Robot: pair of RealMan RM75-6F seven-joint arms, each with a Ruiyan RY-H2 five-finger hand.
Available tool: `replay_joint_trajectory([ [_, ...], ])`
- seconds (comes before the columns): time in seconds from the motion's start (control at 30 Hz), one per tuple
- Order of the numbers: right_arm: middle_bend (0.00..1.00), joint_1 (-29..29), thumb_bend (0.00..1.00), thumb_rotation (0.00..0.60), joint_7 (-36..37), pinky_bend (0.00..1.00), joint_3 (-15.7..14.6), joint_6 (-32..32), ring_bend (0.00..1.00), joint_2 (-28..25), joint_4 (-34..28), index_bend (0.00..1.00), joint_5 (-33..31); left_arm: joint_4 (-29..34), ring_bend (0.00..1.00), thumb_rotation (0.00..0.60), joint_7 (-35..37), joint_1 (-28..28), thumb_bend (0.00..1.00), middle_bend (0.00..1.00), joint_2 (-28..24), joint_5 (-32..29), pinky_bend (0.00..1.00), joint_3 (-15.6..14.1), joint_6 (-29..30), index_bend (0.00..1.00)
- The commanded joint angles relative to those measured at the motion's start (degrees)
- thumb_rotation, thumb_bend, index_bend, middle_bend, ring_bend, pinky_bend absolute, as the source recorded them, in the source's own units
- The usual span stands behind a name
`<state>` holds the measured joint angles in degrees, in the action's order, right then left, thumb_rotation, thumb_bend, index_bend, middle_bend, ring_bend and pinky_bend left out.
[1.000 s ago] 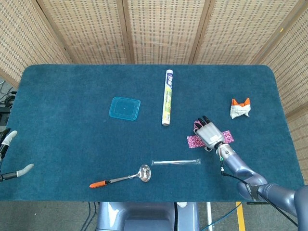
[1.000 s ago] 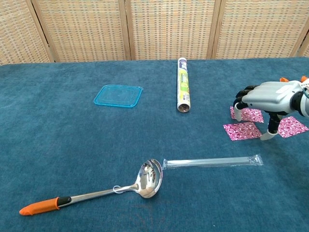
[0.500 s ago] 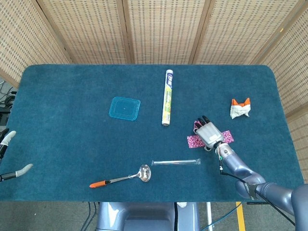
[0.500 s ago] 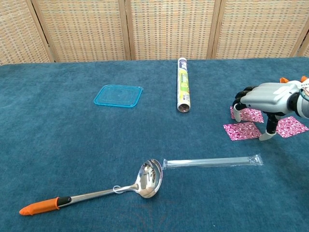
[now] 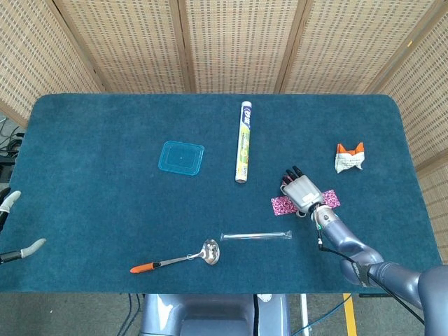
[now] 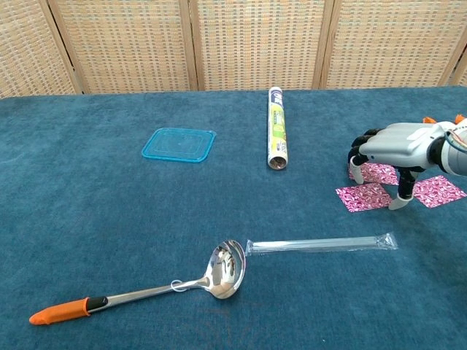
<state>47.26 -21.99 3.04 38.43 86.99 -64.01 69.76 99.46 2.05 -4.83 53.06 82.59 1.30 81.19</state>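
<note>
Fingertips (image 6: 355,172) of right hand (image 6: 398,144) pressing down on pink wrappers (image 6: 363,196), grasping nothing yet; pinching no edge, avoiding straw (image 6: 321,243) at seven o'clock.

Right hand (image 6: 400,146) over pink patterned cloth pieces (image 6: 364,196), fingertips down on them. Obstacles near: clear plastic sleeve (image 6: 321,243) just in front, roll (image 6: 276,137) to its left, orange-white wrapper (image 5: 349,157) behind on far right. Ladle (image 6: 146,292) and blue lid (image 6: 179,144) well apart, left-centre. Open blue cloth (image 5: 98,168) between lid, ladle and left hand (image 5: 17,227) at table's left edge.
</note>
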Motion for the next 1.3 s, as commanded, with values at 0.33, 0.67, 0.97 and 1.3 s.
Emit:
replay_joint_trajectory([
  [0.33,0.19,-0.03,0.21,0.6,-0.99,0.0,-0.11,0.52,0.0,-0.61,-1.75,0.33,-0.4,-0.4,0.0,0.202,0.44,-0.14,0.0,0.0,0.12,0.02,0.0,0.1,-0.26,0.02],
  [0.67,0.19,-0.33,0.21,0.6,-2.01,0.0,-0.35,1.08,0.0,-0.99,-3.0,0.33,-1.07,-0.5,0.0,0.202,0.55,-0.31,0.0,0.0,0.25,0.22,0.0,0.1,-0.5,0.02],
  [0.97,0.19,-0.25,0.21,0.6,-2.06,0.0,-0.34,1.01,0.0,-0.6,-2.6,0.33,-1.4,-0.51,0.0,0.202,0.45,-0.31,0.0,0.0,0.2,0.11,0.0,0.17,-0.47,0.02],
  [1.3,0.19,0.01,0.21,0.6,-2.32,0.0,-0.55,0.52,0.0,-0.27,-2.11,0.33,-1.63,-0.75,0.0,0.204,0.59,-0.32,0.0,0.0,0.33,-0.02,0.0,0.15,-0.62,0.02],
])
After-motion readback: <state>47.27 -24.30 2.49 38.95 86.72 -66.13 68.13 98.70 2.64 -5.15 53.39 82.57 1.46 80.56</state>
